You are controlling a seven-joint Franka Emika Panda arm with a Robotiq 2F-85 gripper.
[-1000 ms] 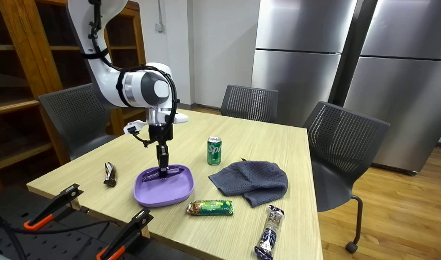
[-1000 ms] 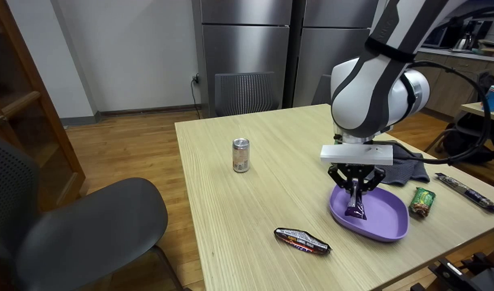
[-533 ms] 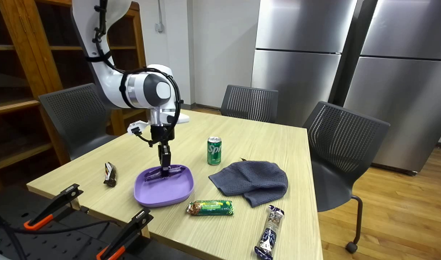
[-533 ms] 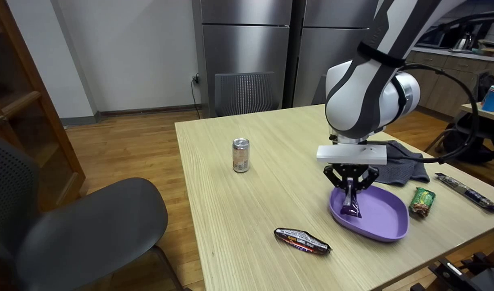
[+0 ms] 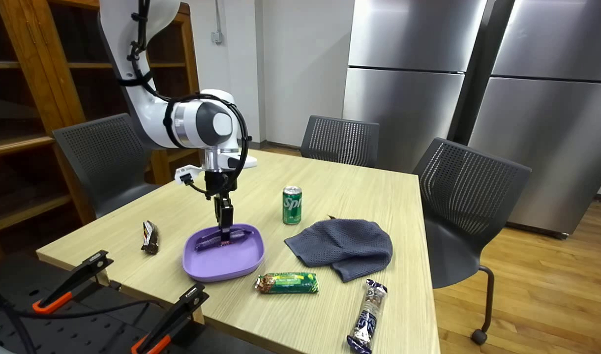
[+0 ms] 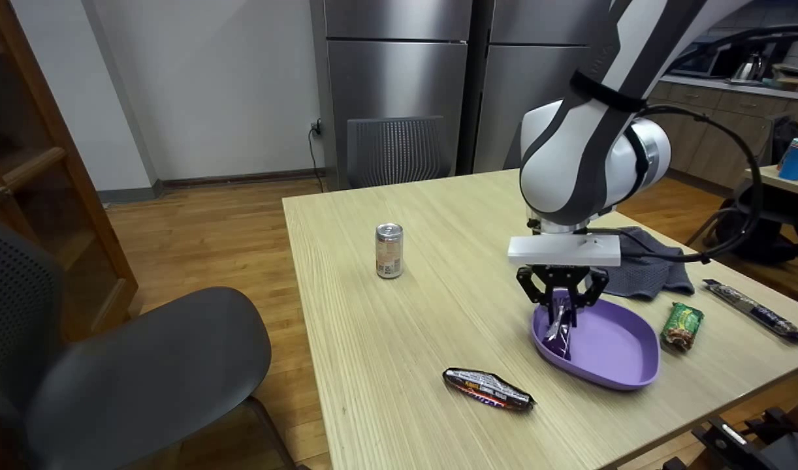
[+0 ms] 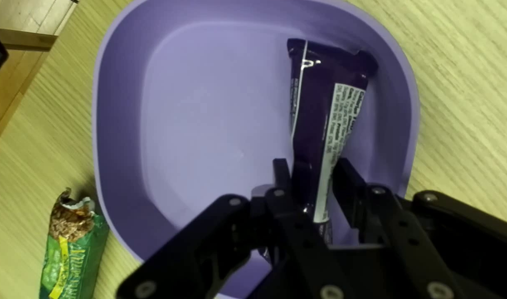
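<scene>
A purple-wrapped bar (image 7: 315,104) lies in a lilac tray (image 7: 195,104), near the tray's right wall in the wrist view. My gripper (image 7: 309,164) is down inside the tray, partly open, with one finger on each side of the bar. A gap shows between the bar and the right finger's base. The near end of the bar is hidden under the gripper. In both exterior views the gripper (image 5: 225,238) (image 6: 562,320) points straight down into the tray (image 5: 226,264) (image 6: 618,346), with the bar (image 5: 208,242) (image 6: 557,344) resting low between the fingers.
A green-wrapped bar (image 5: 286,283) lies beside the tray, near a dark grey cloth (image 5: 345,243). A green can (image 5: 291,206) stands farther back. A brown-wrapped bar (image 6: 487,390) and a long dark-blue-wrapped bar (image 5: 367,314) lie on the table. Clamps (image 5: 170,319) grip its edge.
The gripper has moved slightly across the tray, and its fingers have opened a little. The purple bar has gone from held between the fingers to lying lower in the tray, slightly turned.
</scene>
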